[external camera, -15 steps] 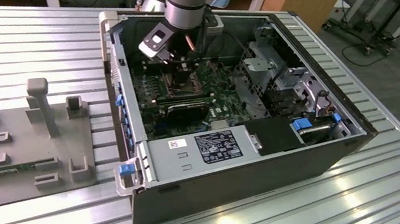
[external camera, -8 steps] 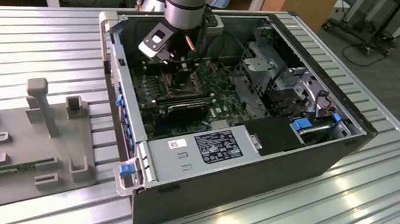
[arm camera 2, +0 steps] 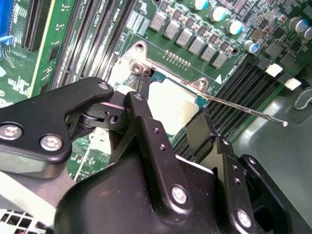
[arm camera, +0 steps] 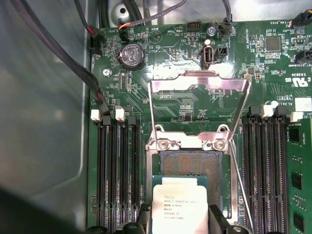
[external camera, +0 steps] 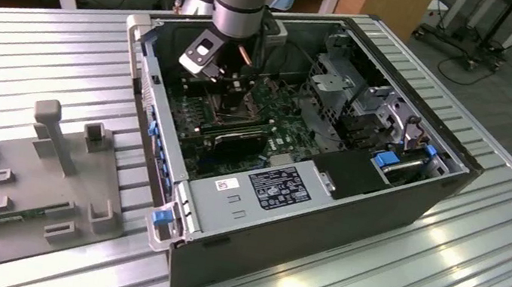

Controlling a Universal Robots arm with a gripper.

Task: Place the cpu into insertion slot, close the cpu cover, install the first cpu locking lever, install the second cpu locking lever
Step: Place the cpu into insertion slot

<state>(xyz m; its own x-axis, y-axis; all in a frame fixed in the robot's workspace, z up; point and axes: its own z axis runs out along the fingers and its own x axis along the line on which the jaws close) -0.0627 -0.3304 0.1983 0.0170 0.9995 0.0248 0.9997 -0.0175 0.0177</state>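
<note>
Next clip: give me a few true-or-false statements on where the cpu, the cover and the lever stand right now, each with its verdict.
1. The cpu cover is swung open, clear of the insertion slot. True.
2. The tool is empty. False: the cpu sits between its fingers, over the slot.
3. A locking lever is latched down over the cover. False: its thin rod sticks out free beside the slot.
4. The computer case lies on its side with its interior exposed. True.
</note>
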